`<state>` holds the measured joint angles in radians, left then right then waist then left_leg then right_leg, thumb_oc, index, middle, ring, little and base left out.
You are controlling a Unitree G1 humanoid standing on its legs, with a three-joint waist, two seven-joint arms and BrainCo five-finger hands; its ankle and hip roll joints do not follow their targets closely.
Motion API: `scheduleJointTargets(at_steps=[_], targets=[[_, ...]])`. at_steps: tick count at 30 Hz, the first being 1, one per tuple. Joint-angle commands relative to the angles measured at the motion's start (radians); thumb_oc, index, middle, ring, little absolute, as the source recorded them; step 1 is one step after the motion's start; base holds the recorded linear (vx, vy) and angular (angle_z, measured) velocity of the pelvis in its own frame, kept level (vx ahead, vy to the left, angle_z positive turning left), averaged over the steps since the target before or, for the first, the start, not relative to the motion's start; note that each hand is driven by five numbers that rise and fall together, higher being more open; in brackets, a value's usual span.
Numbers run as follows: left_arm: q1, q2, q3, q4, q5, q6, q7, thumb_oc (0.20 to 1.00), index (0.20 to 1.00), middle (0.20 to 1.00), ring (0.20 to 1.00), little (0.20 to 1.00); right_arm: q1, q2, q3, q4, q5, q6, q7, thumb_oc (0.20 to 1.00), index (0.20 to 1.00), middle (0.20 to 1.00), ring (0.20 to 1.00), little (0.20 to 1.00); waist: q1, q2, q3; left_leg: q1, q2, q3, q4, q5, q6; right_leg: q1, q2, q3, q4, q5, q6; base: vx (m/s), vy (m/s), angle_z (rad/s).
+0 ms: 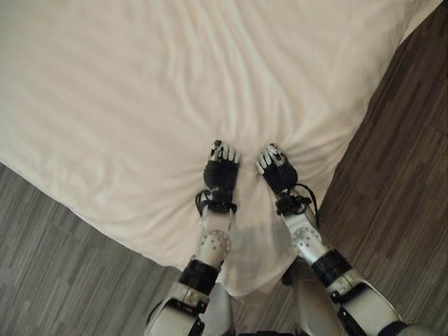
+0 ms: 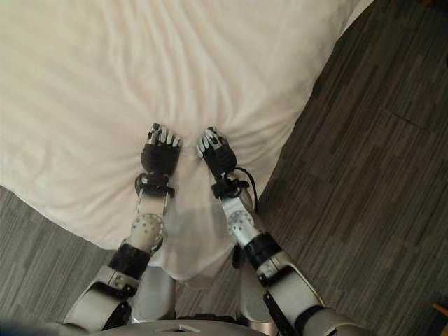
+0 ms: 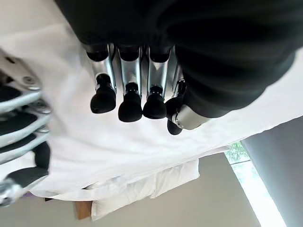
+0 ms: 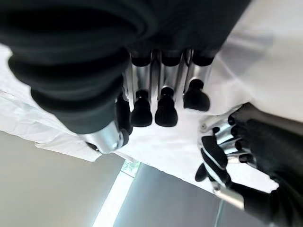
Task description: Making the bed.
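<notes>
The white, creased cloth bed sheet [image 1: 175, 84] lies mostly spread but wrinkled, while the left hand [image 1: 221, 170] and right hand [image 1: 277, 170], fingers curled, are empty above it, smoothing left undone.

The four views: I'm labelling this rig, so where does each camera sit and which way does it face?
Left eye: head, looking down at the white sheet; both arms show.
Right eye: same scene, slightly offset.
Left wrist: along the left hand toward pillows.
Right wrist: along the right hand.
Shared: both wrist views catch the other hand beside their own.
</notes>
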<state>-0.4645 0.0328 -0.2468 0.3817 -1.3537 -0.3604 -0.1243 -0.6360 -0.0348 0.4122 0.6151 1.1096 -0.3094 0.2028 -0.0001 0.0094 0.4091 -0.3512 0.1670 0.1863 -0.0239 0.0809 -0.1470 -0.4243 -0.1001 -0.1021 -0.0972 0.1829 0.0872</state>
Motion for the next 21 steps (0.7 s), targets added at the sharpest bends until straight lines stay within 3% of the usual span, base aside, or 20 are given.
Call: scheduleJointTargets(at_steps=[1, 2, 4, 5, 7, 8, 9, 12, 13, 16, 17, 18, 20, 21], targets=[[0.063, -0.001, 0.009, 0.185, 0.024, 0.05, 0.08, 0.2, 0.2, 0.2, 0.2, 0.2, 0.045, -0.049, -0.102, 0.263, -0.043, 0.107, -0.18, 0.2, 0.2, 0.2, 0.2, 0.2, 0.035, 0.004, 0.014, -0.085, 0.008, -0.053, -0.063, 0.09, -0.014, 0.0, -0.077, -0.008, 0.016, -0.014, 0.081, 0.01, -0.011, 0.09], [0.063, -0.001, 0.009, 0.185, 0.025, 0.05, 0.08, 0.2, 0.2, 0.2, 0.2, 0.2, 0.044, -0.049, -0.103, 0.265, -0.043, 0.107, -0.179, 0.2, 0.2, 0.2, 0.2, 0.2, 0.035, 0.004, 0.014, -0.085, 0.008, -0.053, -0.063, 0.09, -0.014, 0.0, -0.077, -0.008, 0.016, -0.014, 0.081, 0.03, 0.002, 0.05], [0.168, 0.078, 0.177, 0.314, 0.066, 0.063, 0.078, 0.2, 0.2, 0.2, 0.2, 0.2, 0.117, -0.146, -0.282, 0.286, -0.015, 0.098, -0.185, 0.2, 0.2, 0.2, 0.2, 0.2, 0.03, 0.001, -0.009, -0.071, 0.006, -0.051, -0.063, 0.078, -0.013, 0.011, -0.081, -0.007, 0.014, -0.02, 0.081, 0.05, 0.01, 0.01], [0.168, 0.078, 0.177, 0.314, 0.066, 0.063, 0.077, 0.2, 0.2, 0.2, 0.2, 0.2, 0.117, -0.146, -0.282, 0.286, -0.015, 0.098, -0.184, 0.2, 0.2, 0.2, 0.2, 0.2, 0.03, 0.001, -0.01, -0.071, 0.006, -0.05, -0.063, 0.078, -0.013, 0.011, -0.081, -0.007, 0.014, -0.02, 0.081, 0.06, 0.009, 0.01], [0.295, 0.165, 0.303, 0.467, 0.141, 0.096, 0.06, 0.2, 0.2, 0.2, 0.2, 0.2, 0.21, -0.252, -0.477, 0.311, 0.039, 0.082, -0.192, 0.2, 0.2, 0.2, 0.2, 0.2, 0.017, 0.0, -0.046, -0.058, 0.001, -0.045, -0.063, 0.072, -0.007, 0.021, -0.086, -0.008, 0.01, -0.019, 0.081, 0.11, 0.046, 0.07], [0.408, 0.249, 0.423, 0.654, 0.219, 0.124, 0.039, 0.2, 0.2, 0.2, 0.2, 0.2, 0.265, -0.371, -0.659, 0.344, 0.077, 0.055, -0.201, 0.2, 0.2, 0.2, 0.2, 0.2, 0.007, 0.004, -0.085, -0.028, -0.006, -0.038, -0.063, 0.048, -0.001, 0.044, -0.09, -0.009, 0.01, -0.035, 0.085, 0.12, 0.084, 0.16], [0.444, 0.275, 0.467, 0.701, 0.246, 0.125, 0.031, 0.2, 0.2, 0.2, 0.2, 0.2, 0.29, -0.415, -0.71, 0.345, 0.081, 0.047, -0.202, 0.2, 0.2, 0.2, 0.2, 0.2, 0.005, 0.005, -0.096, -0.02, -0.01, -0.036, -0.063, 0.052, 0.002, 0.052, -0.092, -0.009, 0.01, -0.031, 0.085, 0.1, 0.085, 0.12], [0.502, 0.313, 0.534, 0.777, 0.277, 0.131, 0.026, 0.2, 0.2, 0.2, 0.2, 0.2, 0.328, -0.461, -0.776, 0.354, 0.065, 0.033, -0.209, 0.2, 0.2, 0.2, 0.2, 0.2, 0.002, 0.006, -0.12, 0.006, -0.014, -0.031, -0.063, 0.043, 0.008, 0.075, -0.094, -0.009, 0.01, -0.039, 0.089, 0.09, 0.063, -0.09], [0.57, 0.364, 0.616, 0.863, 0.327, 0.14, 0.026, 0.2, 0.2, 0.2, 0.2, 0.2, 0.382, -0.496, -0.845, 0.324, 0.031, 0.019, -0.214, 0.2, 0.2, 0.2, 0.2, 0.2, -0.006, 0.007, -0.157, 0.055, -0.026, -0.027, -0.063, 0.017, 0.018, 0.12, -0.098, -0.004, 0.01, -0.054, 0.095, 0.07, 0.065, -0.32], [0.588, 0.406, 0.686, 0.89, 0.347, 0.134, 0.04, 0.2, 0.2, 0.2, 0.2, 0.2, 0.436, -0.508, -0.858, 0.276, -0.04, 0.017, -0.222, 0.2, 0.2, 0.2, 0.2, 0.2, -0.02, 0.008, -0.194, 0.104, -0.044, -0.02, -0.063, 0.01, 0.033, 0.164, -0.104, -0.001, 0.01, -0.051, 0.099, 0.12, 0.08, -0.34], [0.59, 0.408, 0.687, 0.892, 0.349, 0.134, 0.04, 0.2, 0.2, 0.2, 0.2, 0.2, 0.439, -0.504, -0.857, 0.271, -0.044, 0.018, -0.224, 0.391, 0.391, 0.391, 0.391, 0.391, -0.021, 0.006, -0.194, 0.108, -0.045, -0.02, -0.063, 0.009, 0.033, 0.167, -0.105, -0.001, 0.01, -0.051, 0.099, 0.08, 0.073, -0.14], [0.583, 0.424, 0.691, 0.894, 0.367, 0.13, 0.05, 0.2, 0.2, 0.2, 0.2, 0.2, 0.452, -0.506, -0.844, 0.249, -0.082, 0.018, -0.225, 1.0, 1.0, 1.0, 1.0, 1.0, -0.027, 0.007, -0.207, 0.123, -0.047, -0.017, -0.063, 0.006, 0.036, 0.181, -0.108, -0.002, 0.01, -0.051, 0.101, 0.07, 0.054, 0.0], [0.567, 0.453, 0.683, 0.86, 0.432, 0.115, 0.083, 1.0, 1.0, 1.0, 1.0, 1.0, 0.497, -0.493, -0.805, 0.146, -0.2, 0.022, -0.256, 1.0, 1.0, 1.0, 1.0, 1.0, -0.044, 0.003, -0.225, 0.165, -0.056, -0.013, -0.063, -0.004, 0.044, 0.217, -0.116, 0.0, 0.01, -0.054, 0.105, 0.12, 0.094, 0.14], [0.539, 0.481, 0.669, 0.749, 0.488, 0.079, 0.125, 1.0, 1.0, 1.0, 1.0, 1.0, 0.548, -0.49, -0.745, 0.018, -0.335, 0.028, -0.268, 1.0, 1.0, 1.0, 1.0, 1.0, -0.056, 0.001, -0.239, 0.206, -0.061, -0.006, -0.063, -0.019, 0.048, 0.253, -0.119, 0.003, 0.01, -0.06, 0.109, 0.13, 0.105, 0.19]])
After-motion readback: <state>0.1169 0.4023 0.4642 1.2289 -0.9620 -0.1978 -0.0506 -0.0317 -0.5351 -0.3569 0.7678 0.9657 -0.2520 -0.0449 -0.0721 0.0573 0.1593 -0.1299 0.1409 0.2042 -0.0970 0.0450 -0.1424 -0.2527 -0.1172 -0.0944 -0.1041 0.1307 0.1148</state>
